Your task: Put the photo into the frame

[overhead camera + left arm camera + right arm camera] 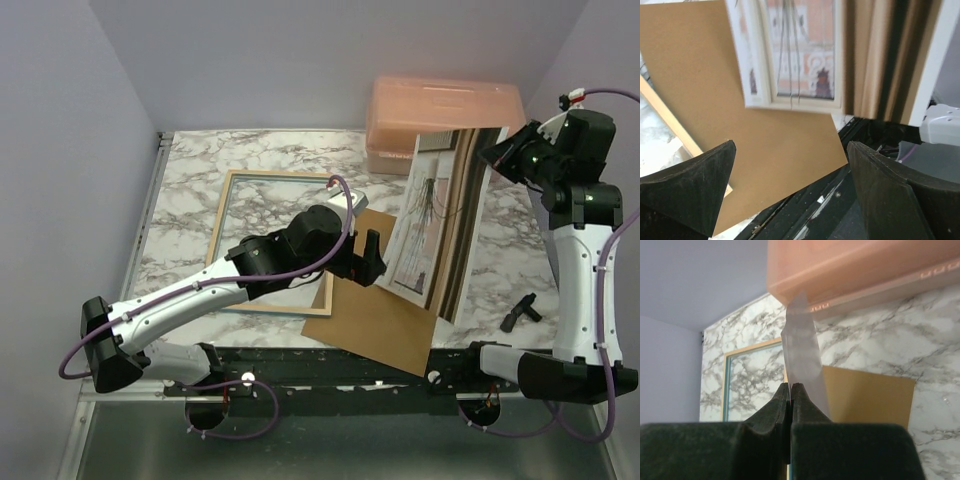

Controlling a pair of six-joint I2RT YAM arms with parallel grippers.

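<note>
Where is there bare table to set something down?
Bare marble behind the frame, up to the back wall. A smaller patch between photo and right arm, beside a small black piece. Crowded centre: left gripper, backing sheet, photo.

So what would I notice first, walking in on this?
Probably the big photo of a plant by a window, held up at a tilt on the right, pinched at its top corner by the right gripper. Below it a brown board lies at the near edge of the table, with the left gripper wide open above it. To the left a wooden frame lies flat, marble showing through it.
</note>
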